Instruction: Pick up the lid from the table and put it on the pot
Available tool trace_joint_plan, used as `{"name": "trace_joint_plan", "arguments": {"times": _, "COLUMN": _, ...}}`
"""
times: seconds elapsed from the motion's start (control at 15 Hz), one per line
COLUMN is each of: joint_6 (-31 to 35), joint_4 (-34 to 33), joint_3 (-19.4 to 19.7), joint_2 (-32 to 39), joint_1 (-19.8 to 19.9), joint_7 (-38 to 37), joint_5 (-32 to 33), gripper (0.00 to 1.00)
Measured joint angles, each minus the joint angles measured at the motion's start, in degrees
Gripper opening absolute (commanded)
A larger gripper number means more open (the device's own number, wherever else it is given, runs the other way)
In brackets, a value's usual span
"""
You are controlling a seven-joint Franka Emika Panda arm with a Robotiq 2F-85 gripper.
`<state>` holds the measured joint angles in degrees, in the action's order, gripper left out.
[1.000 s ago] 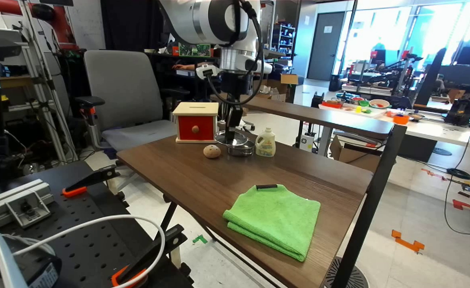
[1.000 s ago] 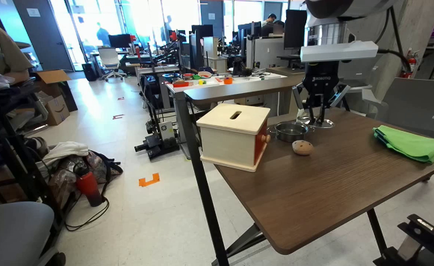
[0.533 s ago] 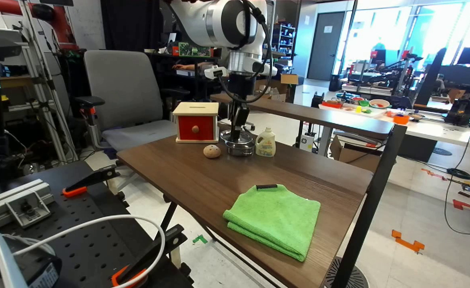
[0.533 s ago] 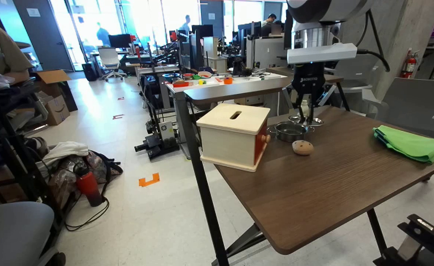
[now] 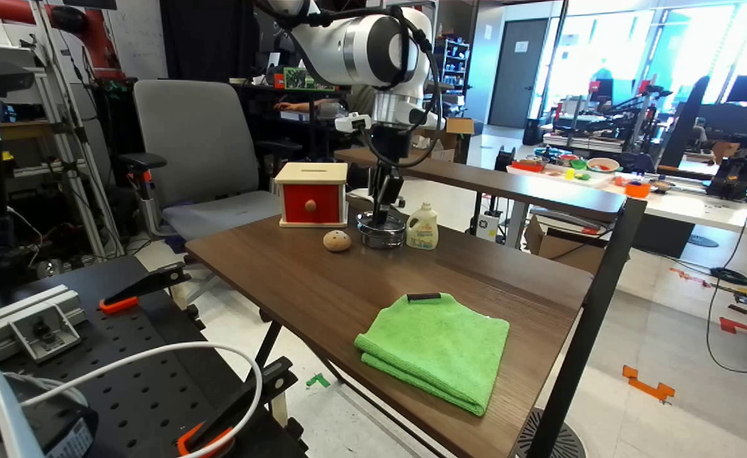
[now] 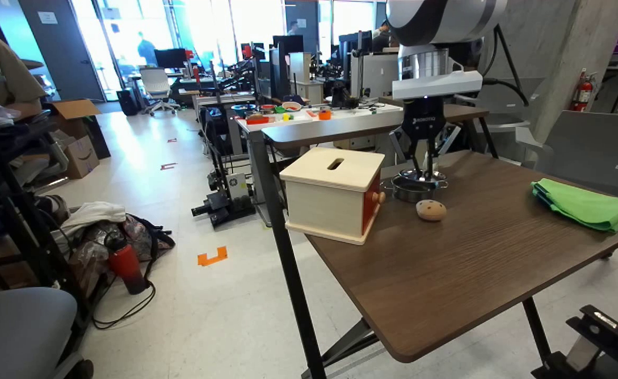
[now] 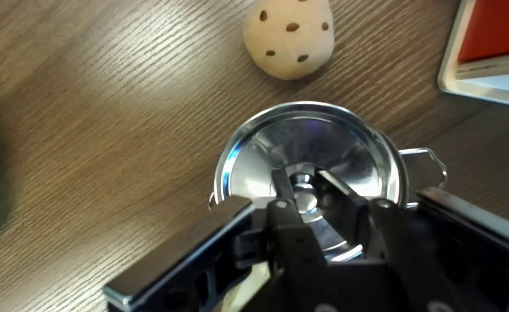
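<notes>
The lid is a shiny metal disc with a knob in its middle. It shows in both exterior views (image 5: 365,222) (image 6: 407,174) and in the wrist view (image 7: 311,134). My gripper (image 7: 299,173) is shut on the lid's knob, its fingertips (image 6: 423,178) pointing down. The low silver pot (image 5: 383,241) stands on the table, also seen in an exterior view (image 6: 411,194). The lid is over the pot, slightly off-centre in an exterior view. In the wrist view it hides most of the pot; wire handles show. Whether lid and pot touch, I cannot tell.
A tan ball-like object (image 5: 336,241) lies close to the pot. A wooden box with a red drawer (image 5: 313,198) stands beyond it. A pale yellowish bottle (image 5: 422,228) stands close on the pot's other side. A green cloth (image 5: 437,350) lies farther along the table (image 5: 272,267).
My gripper has carried the lid sideways from beside the pot to over it. The pot, ball, box, bottle and cloth have not moved.
</notes>
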<state>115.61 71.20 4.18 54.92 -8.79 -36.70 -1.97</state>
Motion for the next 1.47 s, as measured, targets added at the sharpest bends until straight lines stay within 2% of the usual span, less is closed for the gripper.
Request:
{"name": "trace_joint_plan", "arguments": {"times": 0.8, "joint_6": -6.9, "joint_4": -15.61, "joint_3": 0.08, "joint_2": 9.49, "joint_1": -1.21, "joint_7": -0.38, "joint_5": 0.55, "gripper": 0.06}}
{"name": "trace_joint_plan", "arguments": {"times": 1.4, "joint_6": -7.18, "joint_4": -20.06, "joint_3": 0.4, "joint_2": 12.13, "joint_1": -2.22, "joint_7": -2.72, "joint_5": 2.61, "gripper": 0.06}}
{"name": "trace_joint_plan", "arguments": {"times": 1.47, "joint_6": -7.18, "joint_4": -20.1, "joint_3": 0.42, "joint_2": 12.17, "joint_1": -2.34, "joint_7": -2.96, "joint_5": 2.87, "gripper": 0.47}}
